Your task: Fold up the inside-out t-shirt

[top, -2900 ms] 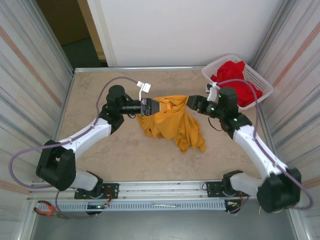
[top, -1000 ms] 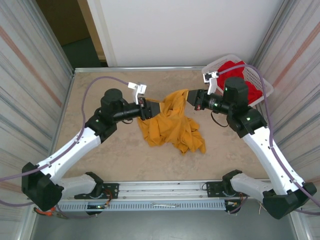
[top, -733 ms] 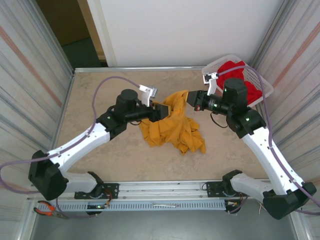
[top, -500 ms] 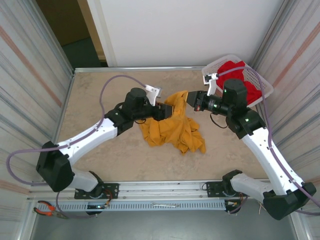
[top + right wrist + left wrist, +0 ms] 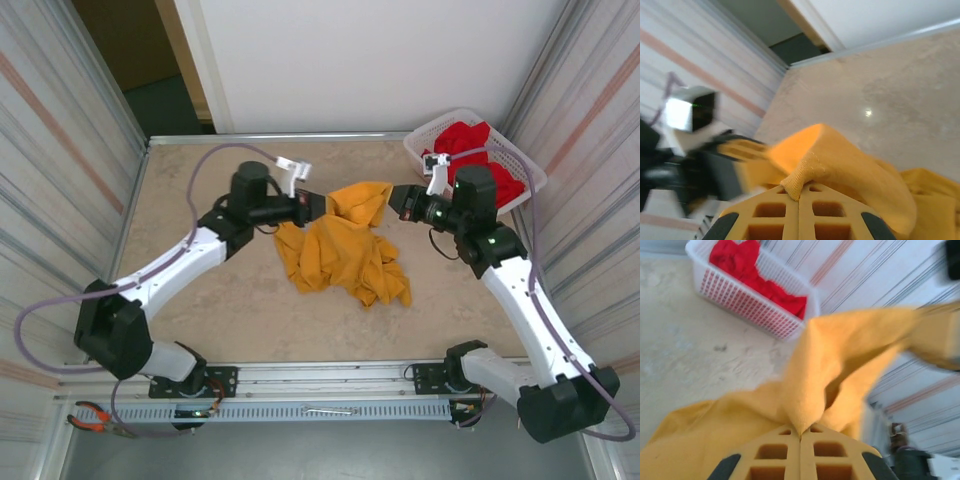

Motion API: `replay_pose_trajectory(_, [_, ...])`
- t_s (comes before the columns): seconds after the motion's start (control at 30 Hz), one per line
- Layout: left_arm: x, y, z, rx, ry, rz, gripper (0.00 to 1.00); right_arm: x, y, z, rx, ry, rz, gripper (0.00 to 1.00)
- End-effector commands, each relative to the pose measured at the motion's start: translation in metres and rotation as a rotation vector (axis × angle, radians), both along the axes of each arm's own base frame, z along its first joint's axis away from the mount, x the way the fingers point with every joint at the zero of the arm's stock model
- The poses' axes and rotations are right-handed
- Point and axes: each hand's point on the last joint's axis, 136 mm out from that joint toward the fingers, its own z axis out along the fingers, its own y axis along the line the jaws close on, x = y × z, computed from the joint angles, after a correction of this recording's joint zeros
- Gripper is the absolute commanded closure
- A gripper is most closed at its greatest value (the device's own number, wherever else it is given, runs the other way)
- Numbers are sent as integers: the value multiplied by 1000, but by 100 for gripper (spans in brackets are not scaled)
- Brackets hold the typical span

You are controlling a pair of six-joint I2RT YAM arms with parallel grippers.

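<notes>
as the left hand (image 5: 323,205) and right hand (image 5: 394,197) clamp it, the t-shirt (image 5: 340,252) sags between.

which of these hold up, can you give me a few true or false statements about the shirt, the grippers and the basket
1. The left gripper and the right gripper are both shut on the yellow t-shirt. True.
2. The t-shirt lies flat and neatly folded. False: it is bunched, its top held up between the grippers and the rest heaped on the table.
3. The red garment lies in the white basket. True.
4. The basket sits at the near left corner. False: it is at the far right corner.
</notes>
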Motion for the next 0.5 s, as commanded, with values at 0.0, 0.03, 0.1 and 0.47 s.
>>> replay_pose_trajectory(0.0, [-48,0,66,-241,-51,-295,100,16,-5,-27,-21,49,-52,100])
replay_pose_trajectory(0.03, [-53,1,72,-260,-49,-326,100,19,-4,-36,-27,69,-54,100])
replay_pose_trajectory(0.1, [-62,1,83,-297,-52,-394,100,26,-1,-54,-41,109,-54,100])
replay_pose_trajectory(0.47, [-40,5,76,-353,5,-370,100,23,3,-46,-35,118,-44,100])
